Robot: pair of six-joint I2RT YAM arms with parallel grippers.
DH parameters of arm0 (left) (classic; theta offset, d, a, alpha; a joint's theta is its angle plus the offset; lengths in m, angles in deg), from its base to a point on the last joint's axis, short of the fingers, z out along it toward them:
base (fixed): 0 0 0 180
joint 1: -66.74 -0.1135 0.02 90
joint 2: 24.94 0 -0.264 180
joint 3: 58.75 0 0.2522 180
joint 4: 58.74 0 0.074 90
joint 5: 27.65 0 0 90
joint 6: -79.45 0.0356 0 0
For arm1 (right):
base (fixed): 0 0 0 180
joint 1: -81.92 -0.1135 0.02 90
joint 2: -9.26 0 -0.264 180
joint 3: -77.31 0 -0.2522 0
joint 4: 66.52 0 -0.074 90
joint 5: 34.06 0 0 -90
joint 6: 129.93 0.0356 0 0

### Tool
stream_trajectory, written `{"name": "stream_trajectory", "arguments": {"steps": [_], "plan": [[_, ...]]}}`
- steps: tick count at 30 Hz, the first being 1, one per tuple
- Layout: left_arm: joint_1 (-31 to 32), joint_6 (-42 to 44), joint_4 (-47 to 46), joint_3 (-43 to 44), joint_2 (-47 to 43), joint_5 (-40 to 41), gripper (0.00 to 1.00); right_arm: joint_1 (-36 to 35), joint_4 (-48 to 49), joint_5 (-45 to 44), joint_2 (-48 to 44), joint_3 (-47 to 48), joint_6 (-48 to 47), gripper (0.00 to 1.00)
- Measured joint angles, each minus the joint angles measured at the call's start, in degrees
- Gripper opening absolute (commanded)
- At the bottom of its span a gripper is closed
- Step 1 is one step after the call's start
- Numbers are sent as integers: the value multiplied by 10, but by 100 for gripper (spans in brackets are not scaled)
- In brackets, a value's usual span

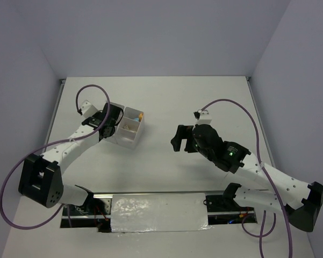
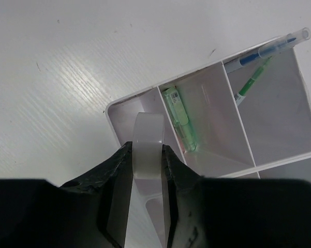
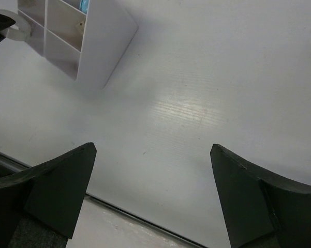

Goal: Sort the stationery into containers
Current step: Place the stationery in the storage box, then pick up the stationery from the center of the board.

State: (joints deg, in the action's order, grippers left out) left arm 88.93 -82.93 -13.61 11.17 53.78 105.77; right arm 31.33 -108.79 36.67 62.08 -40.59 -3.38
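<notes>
Being pinched across its width by the left pincer (image 2: 147, 149), whose jaws are set narrow on it, the clear tape ring (image 2: 147, 128) is seen over a corner compartment of the translucent divided box (image 2: 134, 96); whether the ring touches the box wall cannot be told. In the neighbouring compartment a green marker (image 2: 180, 119) is laid along the dividing wall. In the compartment beyond that, a blue pen (image 2: 264, 51) and a thin green pen (image 2: 253, 80) are leaned into the far corner, the blue one reaching out past the rim. From the top view the box (image 1: 130, 128) is found on the left half of the white table (image 1: 204, 102), with the left pincer (image 1: 110, 127) at its left side. The right pincer (image 3: 152, 191) is spread wide with nothing between its fingers, and is held above bare table, well apart from the box (image 3: 101, 41).
</notes>
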Motion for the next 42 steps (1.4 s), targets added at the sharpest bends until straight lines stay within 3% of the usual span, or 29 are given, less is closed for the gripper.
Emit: {"name": "stream_trajectory", "arguments": {"steps": [15, 17, 21, 27, 35, 42], "plan": [[-11, 7, -51, -46, -12, -40, 72, 6, 0, -1, 8, 0, -17, 100], [-11, 17, -50, -49, -35, -48, 79, 23, 2, 3, 18, 1, -27, 100], [-11, 59, -54, -49, -116, -76, 99, 141, 20, 48, 61, 1, -63, 100], [-12, 169, -35, -2, -219, -140, 99, 282, 18, 71, 221, 40, -138, 100], [-12, 321, 22, 23, -286, -240, 99, 361, 5, 113, 430, 136, -283, 98], [-12, 392, 38, -10, -290, -287, 99, 389, -8, 157, 485, 176, -355, 97]]}}
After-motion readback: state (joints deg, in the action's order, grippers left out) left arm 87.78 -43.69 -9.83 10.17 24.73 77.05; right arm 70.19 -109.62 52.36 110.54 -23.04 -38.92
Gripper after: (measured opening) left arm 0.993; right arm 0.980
